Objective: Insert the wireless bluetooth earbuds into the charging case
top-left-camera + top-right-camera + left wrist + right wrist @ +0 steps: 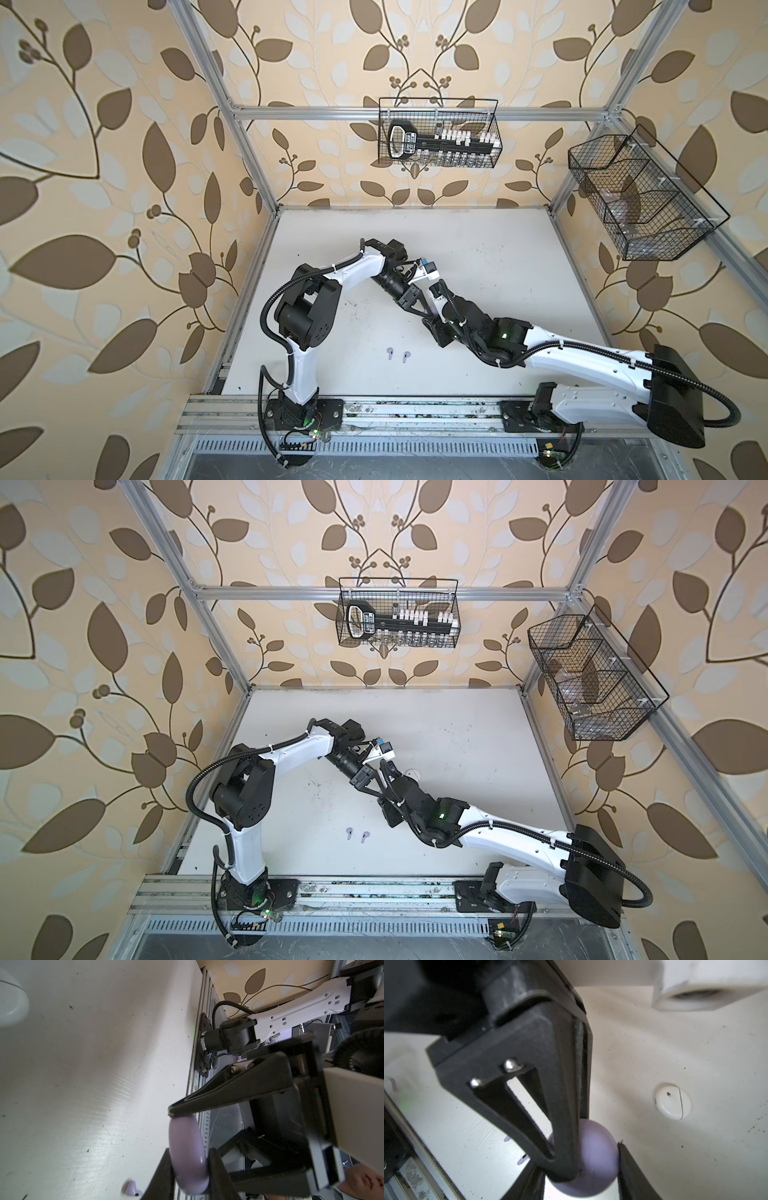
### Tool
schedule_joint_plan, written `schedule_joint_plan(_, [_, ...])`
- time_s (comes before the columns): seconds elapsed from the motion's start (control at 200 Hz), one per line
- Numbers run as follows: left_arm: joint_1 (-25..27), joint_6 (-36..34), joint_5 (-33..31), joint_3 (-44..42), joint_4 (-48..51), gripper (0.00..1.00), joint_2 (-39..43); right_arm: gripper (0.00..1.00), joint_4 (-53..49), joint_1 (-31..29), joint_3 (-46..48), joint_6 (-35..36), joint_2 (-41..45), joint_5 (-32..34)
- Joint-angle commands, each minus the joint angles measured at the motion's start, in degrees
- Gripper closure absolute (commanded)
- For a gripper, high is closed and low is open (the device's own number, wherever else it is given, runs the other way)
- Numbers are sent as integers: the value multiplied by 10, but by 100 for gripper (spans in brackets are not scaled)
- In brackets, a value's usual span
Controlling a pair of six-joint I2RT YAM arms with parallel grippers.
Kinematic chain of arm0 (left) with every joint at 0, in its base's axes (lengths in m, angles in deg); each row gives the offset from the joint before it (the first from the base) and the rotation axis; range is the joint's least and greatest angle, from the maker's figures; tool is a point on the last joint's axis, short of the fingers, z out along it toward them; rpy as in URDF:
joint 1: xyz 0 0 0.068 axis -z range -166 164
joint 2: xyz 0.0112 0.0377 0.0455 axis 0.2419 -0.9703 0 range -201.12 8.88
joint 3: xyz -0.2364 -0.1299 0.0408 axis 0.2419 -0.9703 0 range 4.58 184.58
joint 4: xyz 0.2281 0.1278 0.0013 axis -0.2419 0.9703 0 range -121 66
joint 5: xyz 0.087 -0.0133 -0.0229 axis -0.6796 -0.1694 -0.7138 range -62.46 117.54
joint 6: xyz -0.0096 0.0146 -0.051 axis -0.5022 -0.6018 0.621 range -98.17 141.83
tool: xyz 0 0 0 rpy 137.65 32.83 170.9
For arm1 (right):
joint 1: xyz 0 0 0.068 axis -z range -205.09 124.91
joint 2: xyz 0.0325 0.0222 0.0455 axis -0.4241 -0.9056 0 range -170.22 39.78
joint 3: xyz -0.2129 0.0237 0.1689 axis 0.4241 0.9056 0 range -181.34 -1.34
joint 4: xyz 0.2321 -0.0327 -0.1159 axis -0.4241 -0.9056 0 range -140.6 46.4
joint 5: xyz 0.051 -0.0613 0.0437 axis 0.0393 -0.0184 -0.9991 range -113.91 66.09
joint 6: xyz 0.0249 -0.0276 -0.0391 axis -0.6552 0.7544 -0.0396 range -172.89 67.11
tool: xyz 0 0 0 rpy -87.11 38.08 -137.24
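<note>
two lilac earbuds (390,353) lie loose on the bench (498,257), side by side toward the front, well apart from both sets of jaws and not in any case yet. white earbuds not seen. the lilac charging case (600,1157) is further back, mid-bench, and the lid looks closed. right jaws clamped on it, one finger on each side of the round body. left jaws closing on the case edge, one finger on each side. can't tell whether the case rests on the bench or hangs just over it. white case (672,1103) sits closed on the bench nearby, untouched.

step in hand, my read: hand the lilac case over, left takes hold, right lets go. to do it well:
- the right grip should stay shut until the left has hold, or the case drops.
- the left jaws want the case between both fingers, clear of the right ones, then a firm close.
- the shell is smooth and rounded, so a hard push could squirt it out of the clamp. push toward a finger, not across the gap.
- seam and hinge side don't show here, so find them before opening the lid.

writing: no brand or label seen on either case or on the earbuds. the tool (409,143) in the back wire basket (440,104) has a black label with white lettering, too small to read. the sticker (200,1038) on a base motor has print i can't read.
</note>
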Motion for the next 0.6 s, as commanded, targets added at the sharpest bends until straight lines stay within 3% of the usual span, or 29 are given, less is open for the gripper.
schedule_joint_plan(0.0, [28, -61, 29, 5, 80, 84, 1, 57, 39, 18, -4, -6, 17, 51])
schedule_joint_plan(0.15, [27, -63, 28, 9, 79, 85, 2, 46, 33, 17, 2, -10, 27, 48])
schedule_joint_plan(0.595, [22, -64, 10, 14, 66, 84, 13, 40, 2, 16, 20, -27, 83, 44])
